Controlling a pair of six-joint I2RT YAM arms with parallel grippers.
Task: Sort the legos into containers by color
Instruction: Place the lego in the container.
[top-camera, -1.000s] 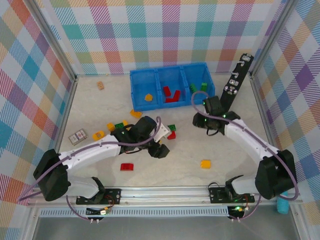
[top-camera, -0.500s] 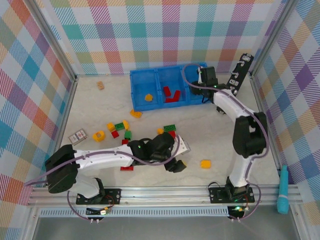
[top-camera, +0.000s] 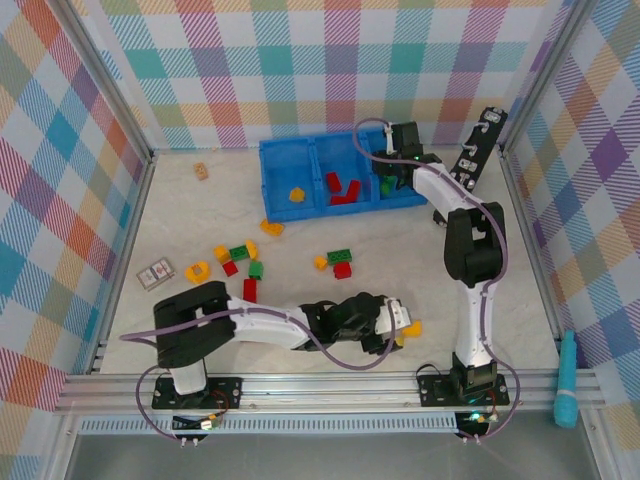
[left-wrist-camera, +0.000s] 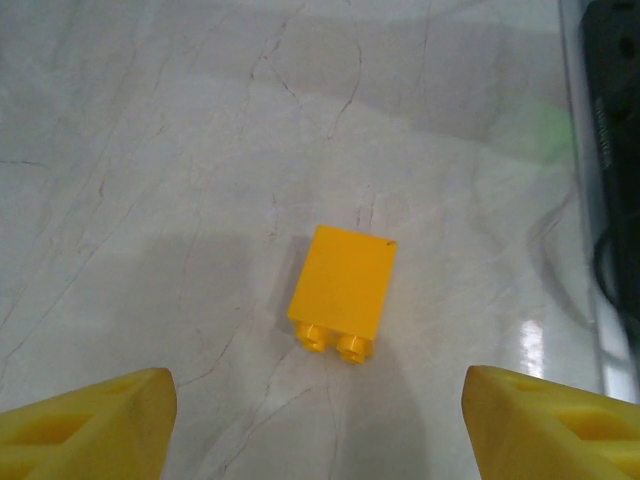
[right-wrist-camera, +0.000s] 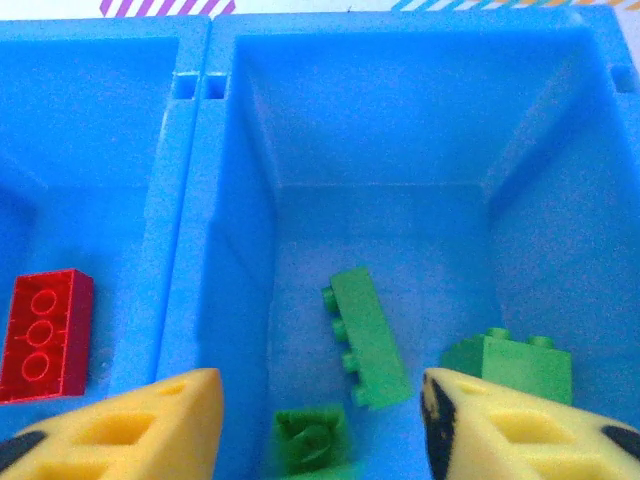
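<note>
In the top view the right arm lies across the right compartment of the blue bin (top-camera: 310, 210) and covers most of the green bricks there. The left pincer (top-camera: 398, 327) half hides the yellow brick (top-camera: 411, 326) by the near edge. From the right wrist, one green brick (right-wrist-camera: 312, 438) at the bottom edge is blurred and cut off. A second green brick (right-wrist-camera: 365, 335) lies on its side, and a third green brick (right-wrist-camera: 510, 365) sits partly behind a fingertip. A red brick (right-wrist-camera: 45, 333) lies in the middle compartment. The right pincer (right-wrist-camera: 320, 428) hangs over the right compartment, jaws apart and gripping nothing.

From the left wrist, the left pincer's jaws stand wide. The yellow brick lies on its side just ahead of them, touching neither.

The tabletop (top-camera: 450, 290) is pale and marble-veined, walled by pastel plaid panels in a metal frame. Loose bricks (top-camera: 236, 258) in yellow, green and red lie left of centre, and a green-and-red pair (top-camera: 341, 262) lies nearer the middle. A small tan block (top-camera: 201, 171) sits left of the bin.

A second ago the right pincer was over the tabletop in front of the bin; it has since swung up over it. The left arm has reached from the middle rightward to the yellow brick, which has not moved.
</note>
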